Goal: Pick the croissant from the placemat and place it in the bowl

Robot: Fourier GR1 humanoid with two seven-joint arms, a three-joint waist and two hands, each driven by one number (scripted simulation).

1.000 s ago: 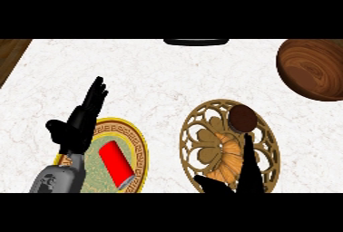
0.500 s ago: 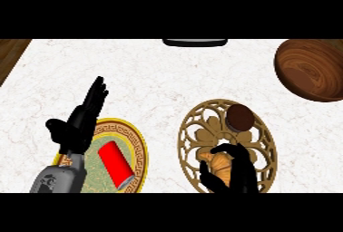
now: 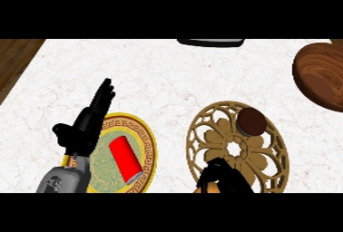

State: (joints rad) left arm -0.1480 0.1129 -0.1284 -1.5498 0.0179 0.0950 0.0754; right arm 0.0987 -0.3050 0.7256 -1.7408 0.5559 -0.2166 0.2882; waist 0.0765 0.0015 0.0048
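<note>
Head view, left to right. Left hand (image 3: 90, 124) rests with fingers straight and apart, upright, over the left edge of a green, gold-rimmed plate (image 3: 146, 149) that carries a red can (image 3: 124, 158). Neither belongs to the task.

Centre-right: gold openwork placemat (image 3: 268, 149) lies on the white worktop (image 3: 167, 77), with a small dark brown disc (image 3: 252, 121) near its upper rim. Right hand (image 3: 227, 177) sits over the placemat's lower edge, fingers curled downward. A sliver of pale tan under them is probably the croissant (image 3: 208, 187); most of it is hidden.

Far right: wooden bowl (image 3: 320, 72), partly cut off by the edge of the view, well apart from the hand.

Step in hand, as judged: grasp on the croissant, already being lifted. Next move calls for the rest of the lift clear of the placemat, then a carry up and right to above the bowl before release.
</note>
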